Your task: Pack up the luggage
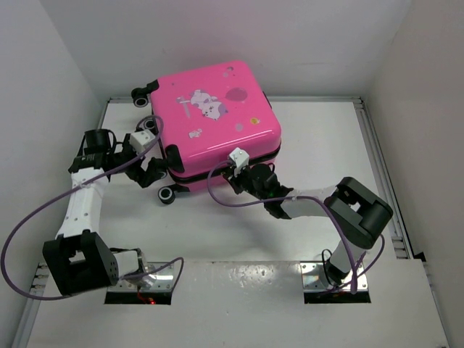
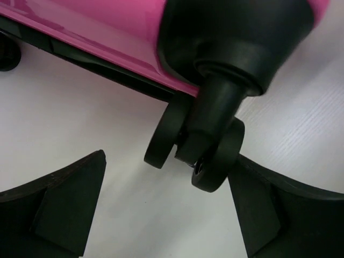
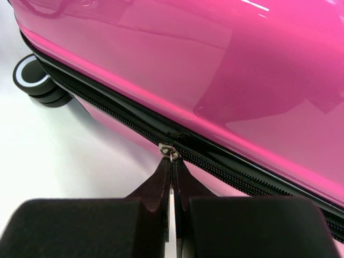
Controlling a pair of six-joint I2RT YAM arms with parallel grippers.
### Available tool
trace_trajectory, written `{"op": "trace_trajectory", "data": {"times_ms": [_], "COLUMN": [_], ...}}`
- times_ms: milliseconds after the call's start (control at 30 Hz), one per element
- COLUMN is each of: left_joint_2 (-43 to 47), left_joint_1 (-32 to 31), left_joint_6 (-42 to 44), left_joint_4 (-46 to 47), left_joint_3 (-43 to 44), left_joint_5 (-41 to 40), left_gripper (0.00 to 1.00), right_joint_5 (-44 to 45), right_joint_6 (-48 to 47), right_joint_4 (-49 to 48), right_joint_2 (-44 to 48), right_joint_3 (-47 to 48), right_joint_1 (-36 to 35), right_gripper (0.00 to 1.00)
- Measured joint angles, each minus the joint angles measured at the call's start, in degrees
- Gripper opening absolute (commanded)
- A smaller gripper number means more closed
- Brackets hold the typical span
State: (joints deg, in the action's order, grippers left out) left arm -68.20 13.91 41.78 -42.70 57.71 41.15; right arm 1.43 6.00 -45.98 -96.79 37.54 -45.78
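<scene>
The hot-pink luggage lies flat and closed on the white table, cartoon print facing up. My right gripper is at its near side, its jaws shut on the zipper pull of the black zipper. My left gripper stands open at the luggage's near-left corner. A black double wheel sits just ahead of the gap, close against the right finger. Nothing is held between the left fingers.
More black wheels show at the luggage's left side and far-left corner, and one by the near-left corner. White walls enclose the table on three sides. A purple cable loops out from the left arm.
</scene>
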Motion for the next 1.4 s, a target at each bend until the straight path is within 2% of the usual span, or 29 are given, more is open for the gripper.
{"op": "trace_trajectory", "data": {"times_ms": [67,200,333,433,600,633,700,833,867,1167,1400], "left_joint_2": [-1.2,-1.6,-3.1,-3.8,-5.4,-5.6,-5.6,-6.4,-6.6,-7.1,-10.2], "left_joint_1": [-0.5,-2.8,-5.0,-6.2,-8.7,-8.8,-9.1,-9.8,-9.8,-7.9,-2.4], "left_joint_6": [-1.1,-2.3,-1.8,-1.7,-1.2,-0.6,0.2,-0.3,-0.4,0.4,4.8], "left_joint_4": [1.4,1.7,1.7,2.2,2.3,2.1,1.7,1.7,1.7,1.3,1.4], "left_joint_3": [0.5,1.1,2.6,3.0,3.3,3.7,4.3,4.7,4.8,4.7,5.3], "left_joint_5": [0.0,0.4,2.5,3.3,3.3,3.4,3.4,2.5,2.5,3.1,5.0], "left_gripper": [0.94,0.78,0.78,0.72,0.52,0.41,0.27,0.08,0.0,0.0,0.0], "right_joint_5": [-0.1,-0.4,-0.6,-0.7,-1.3,-1.4,-1.3,-0.8,-0.7,0.7,0.9], "right_joint_6": [0.0,0.0,0.0,0.0,0.1,0.0,0.0,0.0,-0.2,-2.1,-3.7], "right_joint_4": [0.2,0.6,1.2,1.7,2.1,2.3,2.4,3.3,3.6,7.7,10.3], "right_joint_2": [0.0,0.0,0.0,0.0,0.0,0.0,0.0,0.2,0.5,5.0,8.3], "right_joint_3": [0.1,0.3,0.7,1.0,1.1,1.1,1.1,1.2,1.2,-1.0,-2.7], "right_joint_1": [0.1,0.3,0.4,0.5,0.8,0.9,1.4,2.1,2.2,6.1,10.1], "right_gripper": [0.0,0.0,0.0,0.0,0.0,0.0,0.0,0.0,0.0,0.0,0.0]}}
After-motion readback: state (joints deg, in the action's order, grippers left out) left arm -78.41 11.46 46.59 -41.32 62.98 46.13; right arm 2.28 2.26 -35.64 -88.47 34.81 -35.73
